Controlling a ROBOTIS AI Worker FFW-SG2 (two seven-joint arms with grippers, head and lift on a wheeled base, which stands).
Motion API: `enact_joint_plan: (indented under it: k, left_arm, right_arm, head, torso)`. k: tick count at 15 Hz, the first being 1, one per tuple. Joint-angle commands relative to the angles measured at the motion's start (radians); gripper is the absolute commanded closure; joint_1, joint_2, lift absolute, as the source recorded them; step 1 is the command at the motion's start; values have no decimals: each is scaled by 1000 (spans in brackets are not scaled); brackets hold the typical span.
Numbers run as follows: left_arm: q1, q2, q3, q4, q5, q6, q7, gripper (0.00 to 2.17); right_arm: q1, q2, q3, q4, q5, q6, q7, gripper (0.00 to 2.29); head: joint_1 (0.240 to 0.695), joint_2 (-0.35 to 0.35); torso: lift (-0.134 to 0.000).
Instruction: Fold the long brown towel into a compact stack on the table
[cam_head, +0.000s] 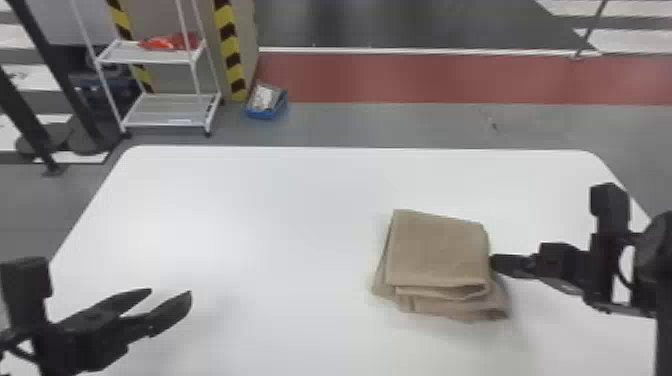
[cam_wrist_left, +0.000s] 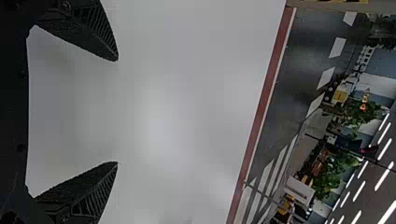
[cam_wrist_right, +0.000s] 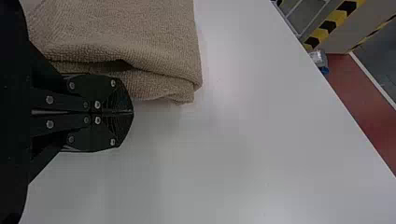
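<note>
Towel (cam_head: 437, 250) sits stacked, inner layers hidden, on the right of the table (cam_head: 260, 215) beside the right gripper (cam_head: 495, 263), its fingers pressed together, contact hard to tell, while the left gripper (cam_head: 170, 293), arm cut off, spreads its fingers.

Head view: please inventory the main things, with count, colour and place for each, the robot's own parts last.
Round-cornered table: one, white, foreground.
Folded long fabric towel: one, brown, right of centre on the table.
Two-shelf metal rack: one, white, beyond the table, left.
Shallow tub: one, blue, floor right of rack.
Diagonally striped bands: two, yellow-and-black, behind rack.
Long floor strip: one, red, beyond the table.
Left end effector: one, black, above table's near left, fingers apart.
Right end effector: one, black, by towel's right side, fingers together.
</note>
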Motion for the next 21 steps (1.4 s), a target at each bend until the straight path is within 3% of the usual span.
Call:
enact_joint_plan:
  k: [1, 4, 10, 12, 14, 17, 19, 21]
  left_arm:
    - [3, 0, 9, 0, 0, -1, 0, 90]
    - [3, 0, 10, 0, 0, -1, 0, 90]
    - [3, 3, 20, 0, 2, -7, 0, 90]
    - [3, 5, 26, 5, 6, -11, -3, 90]
    - [-1, 11, 26, 21, 15, -17, -3, 90]
    - [-7, 9, 10, 23, 15, -17, -3, 90]
    - [-5, 9, 6, 18, 14, -17, -3, 90]
    - [4, 11, 13, 14, 15, -17, -5, 90]
  right_arm:
    - [-16, 30, 13, 33, -16, -85, -4, 1946]
    - [-30, 30, 27, 43, -46, -187, -17, 1949]
    - [-16, 30, 99, 39, -106, -178, -30, 1949]
    - [18, 30, 73, -35, -126, -119, -24, 1949]
    - [80, 30, 53, -188, -148, -33, -14, 1949]
    - [130, 30, 38, -332, -247, 12, -7, 1946]
    - [136, 30, 92, -300, -232, 0, -7, 1946]
    - [136, 30, 148, -247, -128, -3, -9, 1946]
  head:
    - [695, 25]
    - [695, 58]
    - [695, 100]
    - [695, 116]
    - [695, 122]
    - [695, 123]
    - [695, 127]
    - [695, 147]
  torso:
    - [-124]
    - [-124]
    - [-124]
    - [-124]
    - [-124]
    - [-124]
    - [-124]
    - [-124]
